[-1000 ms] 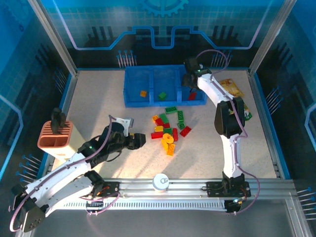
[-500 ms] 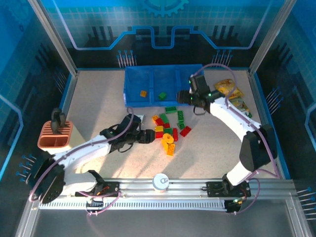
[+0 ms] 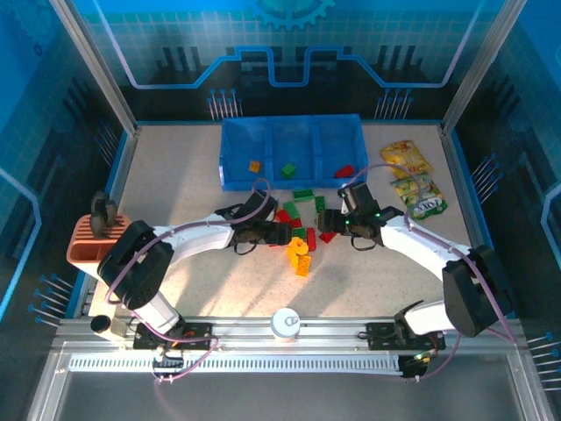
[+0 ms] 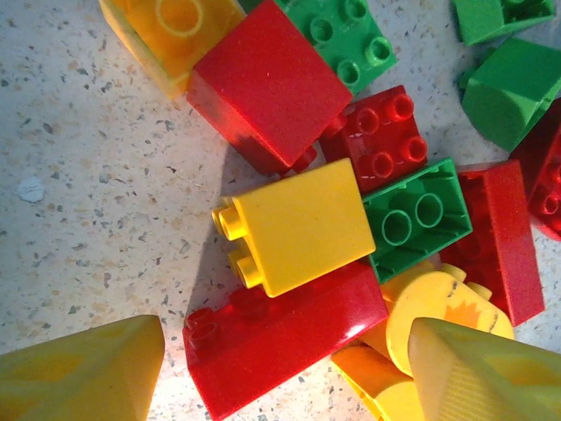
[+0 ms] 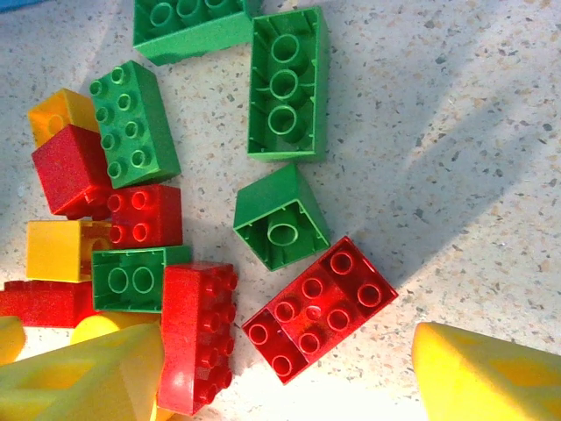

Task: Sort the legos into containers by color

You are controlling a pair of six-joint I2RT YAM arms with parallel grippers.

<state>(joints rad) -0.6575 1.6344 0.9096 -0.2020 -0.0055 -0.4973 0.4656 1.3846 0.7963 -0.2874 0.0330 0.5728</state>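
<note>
Speckled beige tabletop [image 3: 175, 175]. Overhead: small red, green and yellow plastic legos [image 3: 300, 230] heaped near the translucent blue three-compartment tray [image 3: 263, 182], between left gripper [image 3: 282, 233] and right gripper [image 3: 324, 224]. Left wrist: jaws apart, long red brick [image 4: 280, 338] between them. Right wrist: jaws apart, red eight-stud brick [image 5: 318, 307] between them.

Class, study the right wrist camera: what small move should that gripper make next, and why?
Probably lower the right gripper straight down and close on the red brick. Its jaws stand open, and that brick lies studs-up on the table between the fingertips, at the pile's edge.
</note>
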